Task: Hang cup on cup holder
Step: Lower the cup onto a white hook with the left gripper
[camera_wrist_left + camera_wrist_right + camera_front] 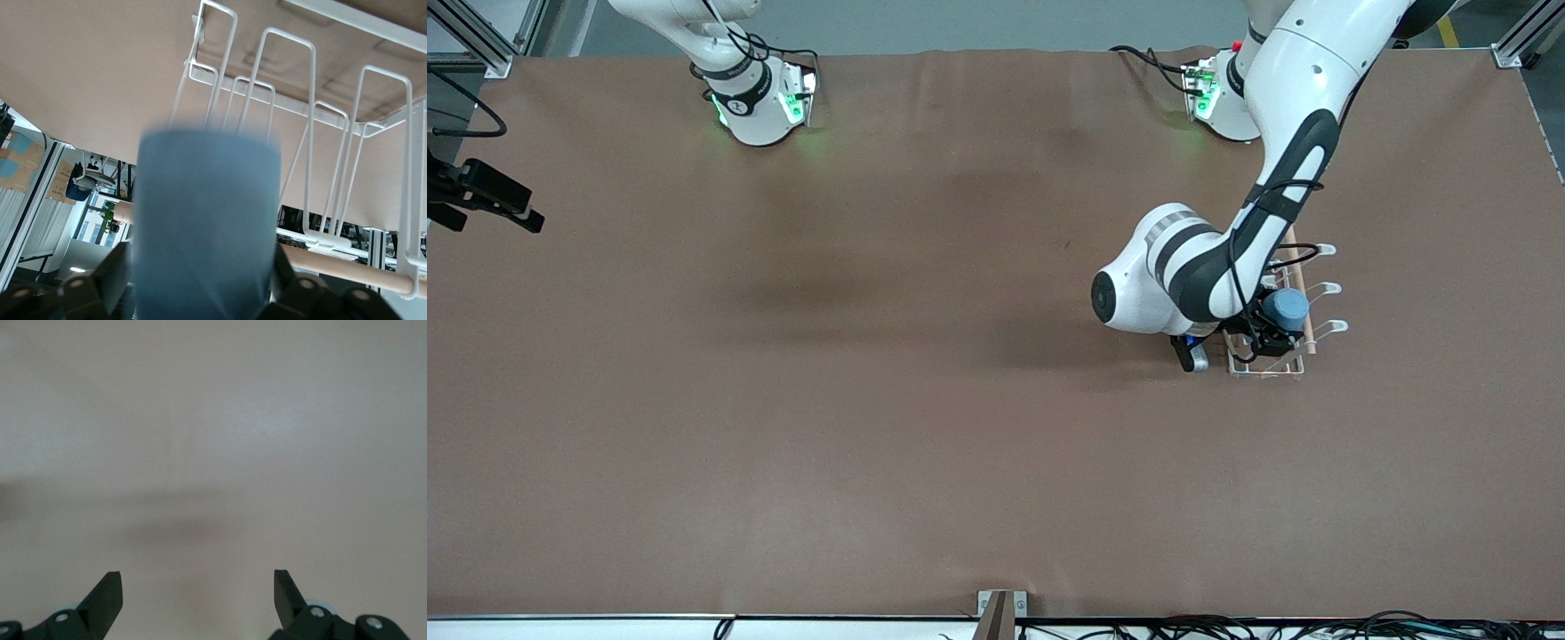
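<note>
The light-blue cup [1287, 308] is held in my left gripper [1279, 325], over the white wire cup holder [1323, 289] toward the left arm's end of the table. In the left wrist view the cup [207, 220] fills the middle, with a black finger [107, 277] pressed against each side. The holder's wire loops [287, 80] and its wooden rod [347, 267] show just past the cup. I cannot tell whether the cup touches a prong. My right gripper [197, 583] is open and empty over bare table; it shows at the left edge of the front view.
The brown table [925, 373] spreads wide around the holder. My right gripper [482, 197] juts in over the table's edge at the right arm's end. Both arm bases [760, 107] stand along the edge farthest from the front camera.
</note>
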`<state>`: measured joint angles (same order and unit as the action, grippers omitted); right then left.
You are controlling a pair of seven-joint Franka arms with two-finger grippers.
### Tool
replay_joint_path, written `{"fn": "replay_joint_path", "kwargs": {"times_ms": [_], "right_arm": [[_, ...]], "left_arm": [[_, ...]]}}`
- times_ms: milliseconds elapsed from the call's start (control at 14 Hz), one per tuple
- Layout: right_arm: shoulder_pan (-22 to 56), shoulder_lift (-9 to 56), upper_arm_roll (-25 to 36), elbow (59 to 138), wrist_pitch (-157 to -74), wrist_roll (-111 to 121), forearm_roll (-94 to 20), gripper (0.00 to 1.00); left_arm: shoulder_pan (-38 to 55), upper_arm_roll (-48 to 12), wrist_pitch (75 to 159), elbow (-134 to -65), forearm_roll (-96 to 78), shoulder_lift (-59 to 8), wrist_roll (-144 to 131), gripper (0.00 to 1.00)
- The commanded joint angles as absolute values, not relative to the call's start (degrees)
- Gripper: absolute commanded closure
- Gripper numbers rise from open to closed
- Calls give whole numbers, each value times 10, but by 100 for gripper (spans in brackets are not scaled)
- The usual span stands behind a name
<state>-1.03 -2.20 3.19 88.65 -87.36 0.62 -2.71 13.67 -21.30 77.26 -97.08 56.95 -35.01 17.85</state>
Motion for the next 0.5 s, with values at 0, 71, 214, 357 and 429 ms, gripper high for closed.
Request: {"fn": "replay_joint_path", "kwargs": {"times_ms": [0,71,214,357,429], "right_arm": [[-6,2,37,851,-871,13,-18,0],[-7,4,36,847,-871,12,-18,0],[-6,2,34,852,-861,16,-17,0],[-5,3,33,854,-860,17,-17,0],[-6,2,33,854,-860,17,-17,0]], "left_arm": [[134,-216,777,-973,571,-342,161,0],[134,-217,777,-964,565,-337,160,0],[133,-218,777,-927,546,-334,158,0],[124,-218,777,-873,499,-332,158,0],[112,-218,777,-848,470,-327,158,0]]}}
